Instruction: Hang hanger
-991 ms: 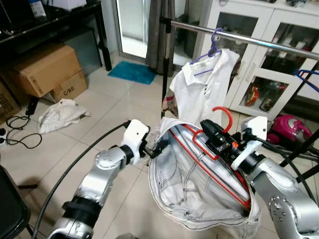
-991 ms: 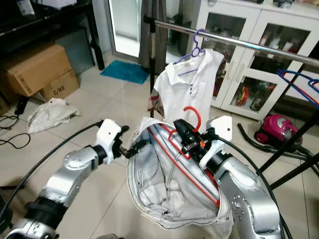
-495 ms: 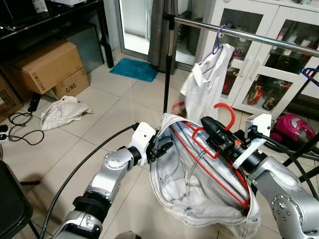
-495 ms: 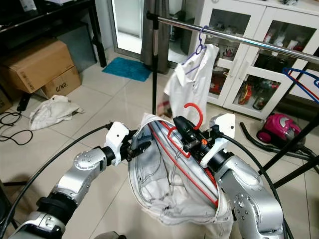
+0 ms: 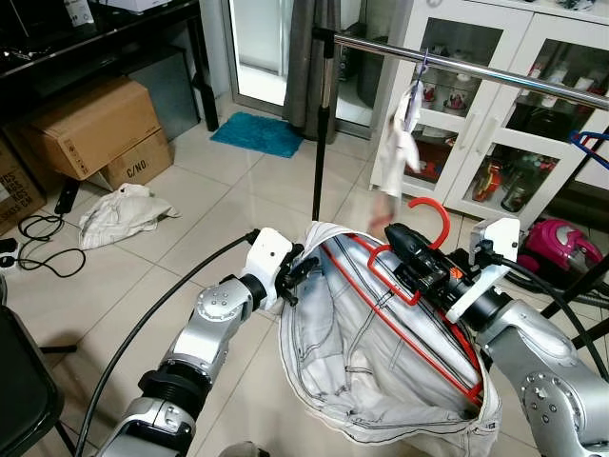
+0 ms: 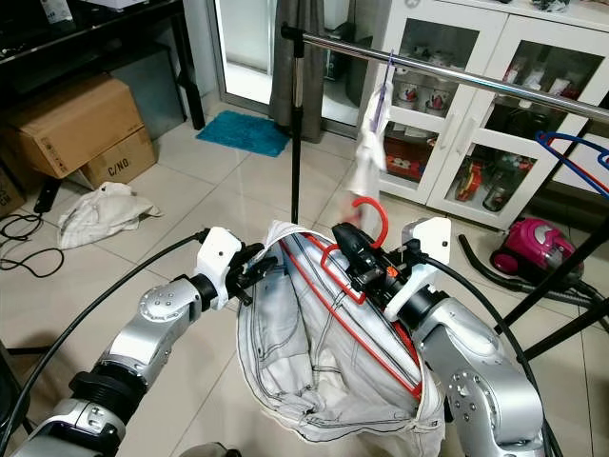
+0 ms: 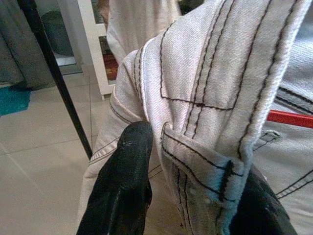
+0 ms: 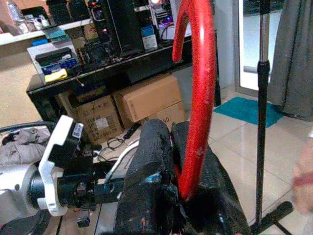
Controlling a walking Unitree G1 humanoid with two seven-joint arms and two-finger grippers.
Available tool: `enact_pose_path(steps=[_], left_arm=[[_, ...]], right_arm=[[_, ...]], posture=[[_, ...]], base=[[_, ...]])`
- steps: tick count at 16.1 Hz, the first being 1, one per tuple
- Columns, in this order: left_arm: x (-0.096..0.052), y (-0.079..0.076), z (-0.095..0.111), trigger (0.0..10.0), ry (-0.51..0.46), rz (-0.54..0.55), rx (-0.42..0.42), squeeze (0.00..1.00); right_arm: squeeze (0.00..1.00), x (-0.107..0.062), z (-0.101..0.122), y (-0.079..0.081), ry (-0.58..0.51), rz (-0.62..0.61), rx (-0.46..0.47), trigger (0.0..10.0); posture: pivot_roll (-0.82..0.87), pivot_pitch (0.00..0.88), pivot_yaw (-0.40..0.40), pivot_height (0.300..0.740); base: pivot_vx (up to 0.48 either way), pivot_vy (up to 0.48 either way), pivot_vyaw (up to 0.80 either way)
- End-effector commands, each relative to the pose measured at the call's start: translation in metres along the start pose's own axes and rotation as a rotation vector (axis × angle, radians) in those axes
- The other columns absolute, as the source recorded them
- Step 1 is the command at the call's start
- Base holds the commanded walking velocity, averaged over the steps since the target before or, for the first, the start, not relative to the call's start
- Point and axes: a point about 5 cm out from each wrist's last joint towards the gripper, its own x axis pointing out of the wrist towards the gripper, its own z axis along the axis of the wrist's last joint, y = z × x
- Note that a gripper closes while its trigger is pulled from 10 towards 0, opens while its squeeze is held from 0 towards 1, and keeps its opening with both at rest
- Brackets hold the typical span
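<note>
A red hanger carries pale grey jeans that hang open like a bag in front of me. My right gripper is shut on the hanger's neck just under the hook. My left gripper is open around the jeans' waistband, with a black finger against the denim. The steel rail runs above and beyond the hook. A white shirt on a purple hanger hangs from it, turned edge-on.
The rail's black upright stands just behind the jeans. Behind the rail are a white glass-door cabinet, a pink vacuum and a blue hanger. On the left lie cardboard boxes, a white cloth and cables.
The white shirt on the rail has swung from broadside to edge-on. My left gripper has moved slightly at the waistband. The right gripper holds steady.
</note>
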Motion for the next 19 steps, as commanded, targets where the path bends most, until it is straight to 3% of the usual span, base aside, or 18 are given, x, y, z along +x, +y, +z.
enact_pose_path(steps=[1,7,14,17,19], left_arm=[[0.001,-0.001,0.006,0.0,-0.027,-0.009,0.015,0.0],[-0.002,-0.005,0.006,0.0,-0.048,-0.03,-0.001,0.0],[-0.006,0.005,0.01,0.0,-0.047,-0.017,-0.003,0.0],[-0.016,0.01,0.035,0.0,-0.113,-0.155,0.001,0.0],[-0.027,0.012,0.064,0.0,-0.208,-0.277,-0.097,0.0]], right_arm=[[0.0,-0.003,0.008,-0.003,-0.023,-0.023,-0.042,0.0],[0.0,-0.004,0.006,-0.005,-0.01,-0.041,-0.058,0.0],[0.0,-0.004,0.005,-0.005,0.012,-0.035,-0.084,0.0],[0.0,-0.008,-0.011,-0.008,0.148,-0.03,-0.194,0.0],[0.0,-0.01,-0.018,-0.007,0.209,-0.003,-0.232,0.0]], posture=[[0.07,0.002,0.003,0.74],[0.07,0.013,0.002,0.74],[0.07,0.016,0.009,0.74],[0.07,0.02,0.01,0.74],[0.08,0.022,0.007,0.74]], base=[[0.0,0.0,0.0],[0.0,0.0,0.0],[0.0,0.0,0.0],[0.0,0.0,0.0],[0.0,0.0,0.0]])
